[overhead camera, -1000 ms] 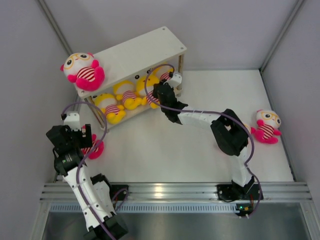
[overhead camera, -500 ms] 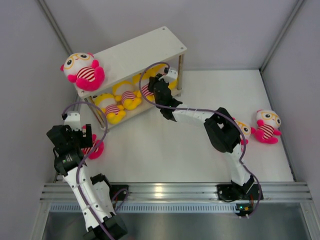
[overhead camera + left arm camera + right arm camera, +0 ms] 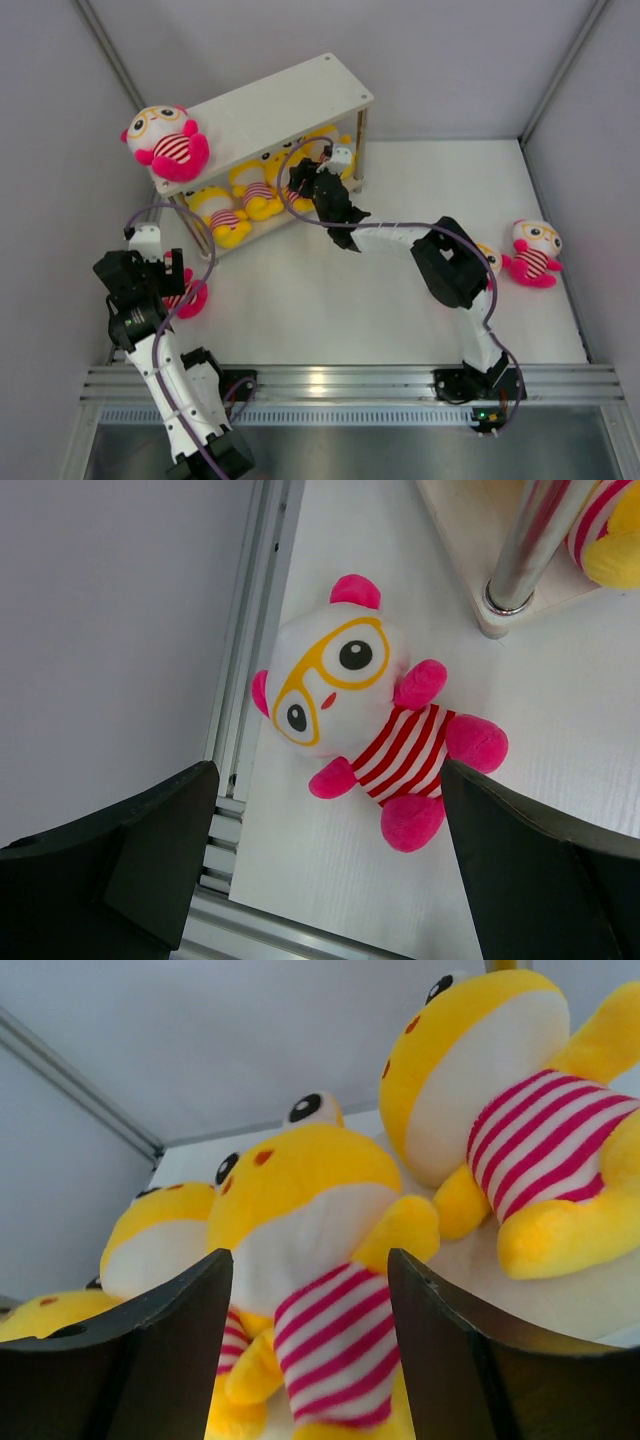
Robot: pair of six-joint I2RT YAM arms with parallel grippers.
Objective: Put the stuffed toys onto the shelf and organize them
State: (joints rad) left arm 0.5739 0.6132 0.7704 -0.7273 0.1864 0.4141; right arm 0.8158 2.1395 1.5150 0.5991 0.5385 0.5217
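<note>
Leftward, holds the left claw [image 3: 327, 772] spread wide and empty, straight above a pink stuffed toy [image 3: 360, 730] lying face-up on the surface [image 3: 560, 680]. Rightward, reaches the right claw [image 3: 308, 1260], parted and gripping nothing, into the shelf's [image 3: 270, 105] lower tier, a yellow toy [image 3: 310, 1195] just ahead.

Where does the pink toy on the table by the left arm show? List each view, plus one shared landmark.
Top external: pink toy, lower left, half hidden behind the left arm.
Left wrist: pink toy face up at centre.
Right wrist: not in it.
Shared landmark: the shelf, its corner post at the left wrist view's top right.
</note>
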